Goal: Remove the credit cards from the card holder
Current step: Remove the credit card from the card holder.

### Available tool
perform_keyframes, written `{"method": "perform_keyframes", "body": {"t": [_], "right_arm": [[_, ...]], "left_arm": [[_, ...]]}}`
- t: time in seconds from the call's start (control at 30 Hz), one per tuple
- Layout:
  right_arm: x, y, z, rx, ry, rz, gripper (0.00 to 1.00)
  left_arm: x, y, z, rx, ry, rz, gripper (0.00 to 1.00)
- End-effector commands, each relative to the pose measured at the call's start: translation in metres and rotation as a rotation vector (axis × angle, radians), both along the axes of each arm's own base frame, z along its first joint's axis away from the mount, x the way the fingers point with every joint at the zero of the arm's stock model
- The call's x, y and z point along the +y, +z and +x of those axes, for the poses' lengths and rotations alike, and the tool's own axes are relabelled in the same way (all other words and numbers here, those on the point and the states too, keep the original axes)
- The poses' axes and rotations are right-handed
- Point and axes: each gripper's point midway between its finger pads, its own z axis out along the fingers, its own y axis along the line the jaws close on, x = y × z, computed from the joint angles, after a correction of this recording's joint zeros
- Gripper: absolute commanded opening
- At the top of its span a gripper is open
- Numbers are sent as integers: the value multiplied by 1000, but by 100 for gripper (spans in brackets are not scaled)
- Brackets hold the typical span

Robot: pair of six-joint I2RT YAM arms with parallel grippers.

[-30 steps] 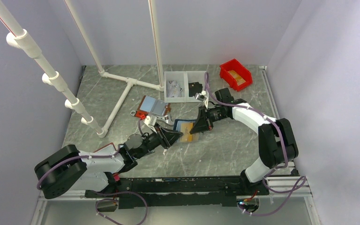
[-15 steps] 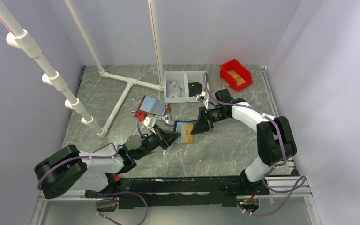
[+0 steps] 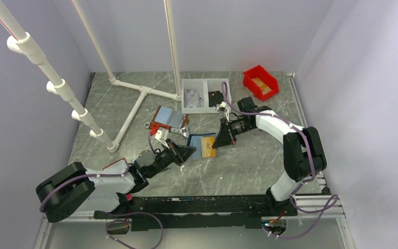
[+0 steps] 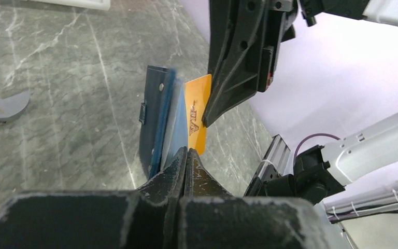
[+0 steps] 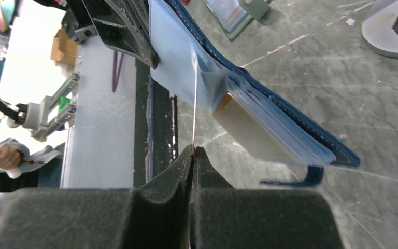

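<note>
Near edge: two robot arms are bolted at 6 o'clock of a grey marble-patterned worktop (image 3: 249, 166), seen from above. Both reach in toward its middle.
Left arm (image 3: 103, 181): it lies low and points toward 2 o'clock. The left jaws are closed tight on the near edge of the card holder (image 3: 194, 146), pinching its light blue inner pocket.
Card holder: a small navy wallet near the middle of the worktop, open with the light blue lining showing, held between the two arms. In the left wrist view it stands on edge with the navy cover (image 4: 154, 119) to the left.
Orange card (image 3: 208, 147): it sits at the 3 o'clock side of the holder and appears partly out of its pocket.
Right arm (image 3: 277, 126): it comes in from 2 o'clock. The right jaws are closed on the far edge of the orange card, which their own camera sees edge-on as a thin pale line.
Black card: a flat black card-like item lies in the right compartment of the white bins. A pale tan slab (image 5: 246, 136) shows through a pocket in the right wrist view, and I cannot tell what it is.
Step in hand: probably drawing the orange card out while the left jaws brace the holder.
Next move calls for: a straight pull toward 3 o'clock, in line with the pocket. The left jaws need to hold firm so the holder does not trail along.
Farther back: a holder with a red edge (image 3: 167, 117) lies at 11 o'clock of the navy one. Beyond it are white bins (image 3: 197, 110) at 12 o'clock and a red bin (image 3: 250, 82) at 1 o'clock.
</note>
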Motion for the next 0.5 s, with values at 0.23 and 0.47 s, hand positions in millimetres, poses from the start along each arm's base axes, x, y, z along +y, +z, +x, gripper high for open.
{"method": "perform_keyframes", "body": {"t": [0.23,0.47], "right_arm": [[-9,-3,15,-140,20,-57,0],[-12,-6,16,-157,34,-86,0]], "left_arm": [[16,-21,9,130,81,-6,0],[24,-41,9,199,103,19,0]]}}
